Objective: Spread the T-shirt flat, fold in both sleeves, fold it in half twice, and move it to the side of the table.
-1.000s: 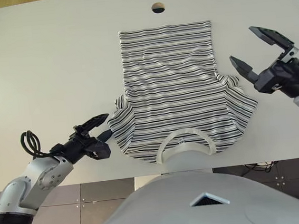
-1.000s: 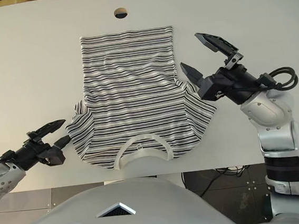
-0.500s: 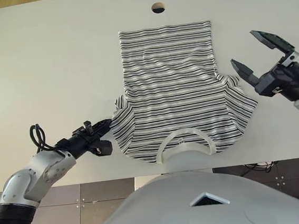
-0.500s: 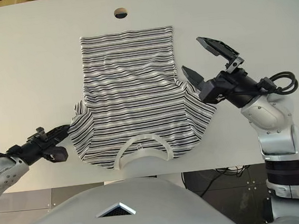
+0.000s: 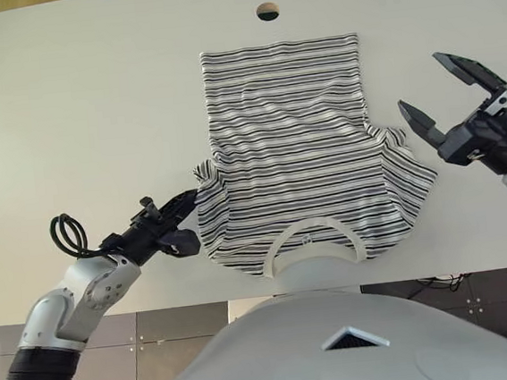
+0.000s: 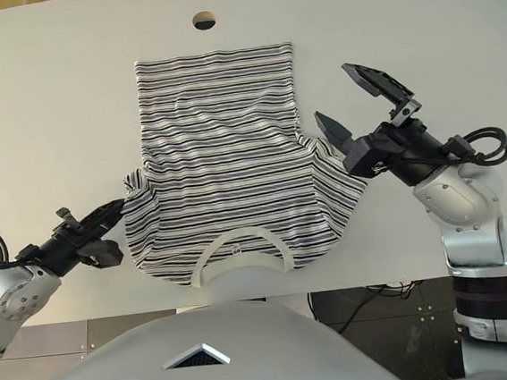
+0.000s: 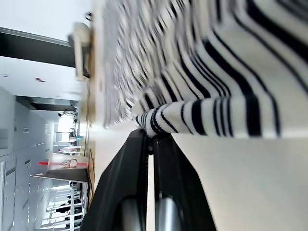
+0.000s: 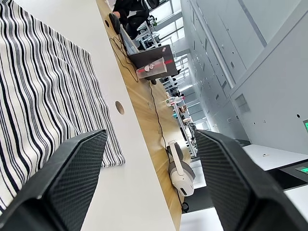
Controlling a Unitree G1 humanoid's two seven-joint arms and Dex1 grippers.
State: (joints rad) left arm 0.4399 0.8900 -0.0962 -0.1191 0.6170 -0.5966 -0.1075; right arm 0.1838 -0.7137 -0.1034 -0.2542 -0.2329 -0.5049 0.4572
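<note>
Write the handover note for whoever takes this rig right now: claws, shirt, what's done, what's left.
Left claw: shut on the edge of the T-shirt's left sleeve, low at the table.
Right claw: open, holding nothing, raised just off the right sleeve.
T-shirt: striped, mid-table, collar at the near edge, hem at the far side.
Done: body spread mostly flat.
Left: both sleeves are bunched, neither folded in; start with the pinched left one. Then both half folds and the move to the table's side.
</note>
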